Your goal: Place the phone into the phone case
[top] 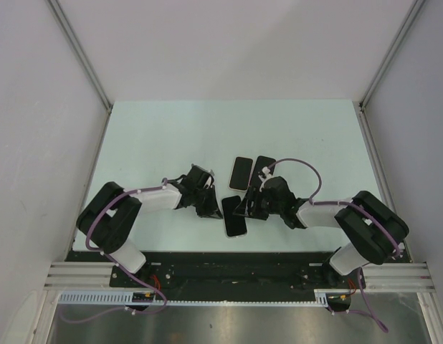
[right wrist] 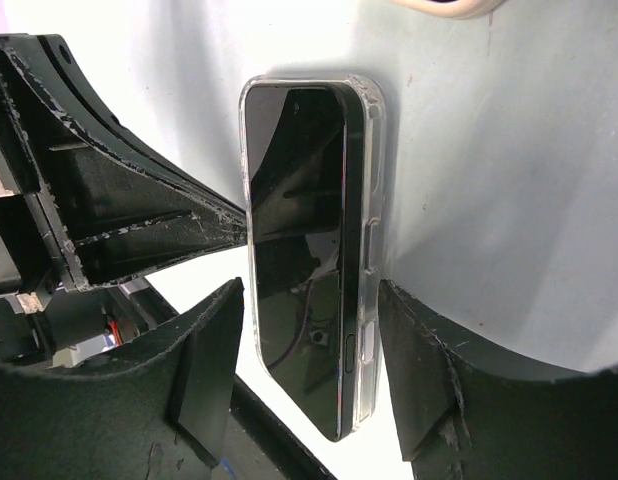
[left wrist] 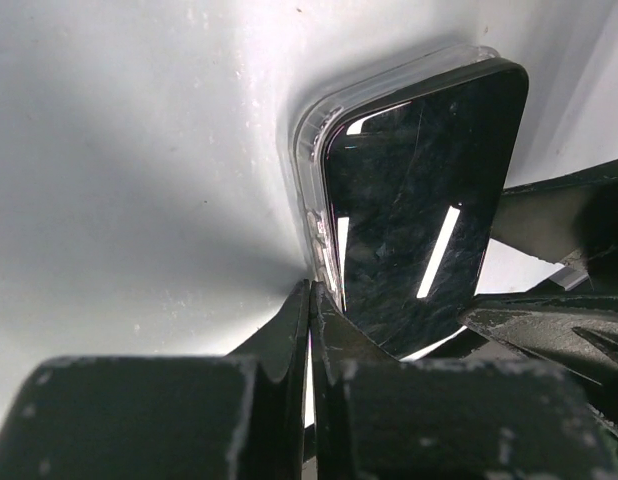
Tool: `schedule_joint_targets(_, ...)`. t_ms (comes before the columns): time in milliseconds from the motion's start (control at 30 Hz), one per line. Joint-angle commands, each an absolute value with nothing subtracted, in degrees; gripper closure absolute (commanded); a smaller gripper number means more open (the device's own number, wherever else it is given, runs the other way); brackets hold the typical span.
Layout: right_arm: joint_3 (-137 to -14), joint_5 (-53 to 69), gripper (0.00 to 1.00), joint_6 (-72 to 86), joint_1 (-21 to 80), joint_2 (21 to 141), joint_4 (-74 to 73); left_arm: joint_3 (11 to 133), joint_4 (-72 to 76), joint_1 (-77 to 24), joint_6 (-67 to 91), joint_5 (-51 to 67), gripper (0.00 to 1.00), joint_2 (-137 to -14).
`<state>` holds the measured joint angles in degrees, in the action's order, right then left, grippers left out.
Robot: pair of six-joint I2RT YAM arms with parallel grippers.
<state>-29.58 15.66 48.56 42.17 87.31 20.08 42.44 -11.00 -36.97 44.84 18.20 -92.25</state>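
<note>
The left gripper (left wrist: 309, 325) is seen pressed shut, its tips set against the clear phone case (left wrist: 314, 150) at the middle of the case's left long side. The phone (right wrist: 294, 250) is lodged in that case on the table (top: 171, 129). The right gripper (right wrist: 309, 295), at the phone's 2 o'clock from above, is held open with a finger along each long side.

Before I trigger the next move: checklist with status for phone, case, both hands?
1. Phone lying in the clear case: ok.
2. Phone seated flush all round: cannot tell.
3. Right hand open, fingers either side of the phone: ok.
4. Left hand shut, tips at the case's edge: ok.
5. Left hand pinching the case rim or only touching it: cannot tell.
</note>
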Motion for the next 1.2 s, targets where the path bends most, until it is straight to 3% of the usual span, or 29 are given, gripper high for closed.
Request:
schedule_joint_targets(0, -29.0, 24.9, 0.39, 51.2, 42.3, 89.6, 29.5, 40.1, -8.8, -38.1, 45.2, 18.5, 0.97, -94.4)
schedule_joint_targets(567, -25.0, 38.5, 0.40, 58.5, 38.3, 95.2, 50.7, 40.1, -9.1, -38.0, 44.6, 18.0, 0.97, -94.0)
schedule_joint_targets(733, -24.9, 36.1, 0.41, 57.0, 37.5, 95.3, 45.8, 39.7, -9.2, -38.0, 44.7, 17.9, 0.97, -93.6)
schedule_joint_targets(1167, -24.8, 35.6, 0.64, 55.3, 35.9, 94.1, 41.8, 38.4, -10.0, -36.6, 44.0, 18.5, 0.92, -90.4)
